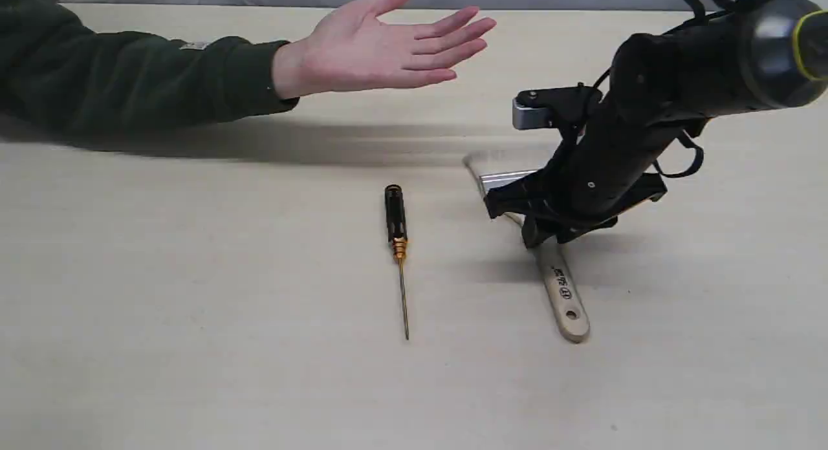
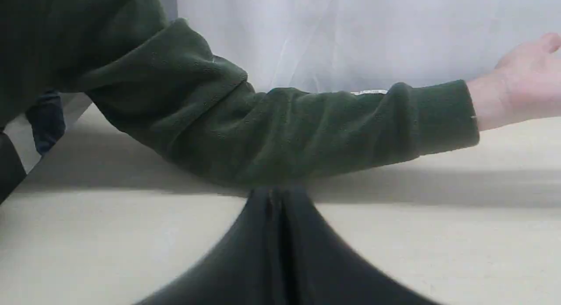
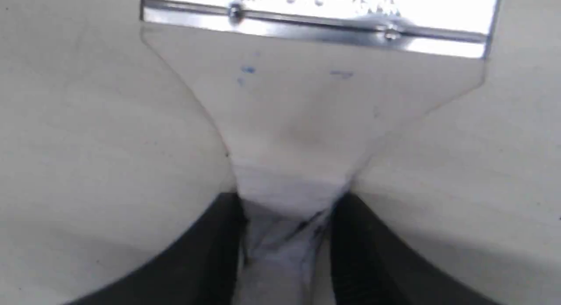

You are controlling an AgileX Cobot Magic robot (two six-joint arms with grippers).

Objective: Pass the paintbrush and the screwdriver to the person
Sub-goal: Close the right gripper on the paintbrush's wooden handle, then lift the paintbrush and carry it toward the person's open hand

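The paintbrush (image 1: 561, 288) lies on the table at right of centre, its wooden handle toward the front and its silver ferrule (image 1: 508, 178) toward the back. My right gripper (image 1: 542, 233) is shut on the narrow neck of the handle; in the right wrist view the paintbrush (image 3: 307, 108) sits between both black fingers (image 3: 210, 243). The screwdriver (image 1: 396, 225) lies alone at centre, shaft pointing to the front. The person's open hand (image 1: 381, 46) hovers palm-up at the back, green sleeve (image 1: 129, 81) to the left. My left gripper (image 2: 278, 197) is shut and empty, below the sleeve (image 2: 285, 134).
The pale wooden table (image 1: 194, 308) carries only the two tools. The black right arm (image 1: 679, 81) slants in from the upper right. A white curtain (image 2: 350, 33) hangs behind the table's far edge.
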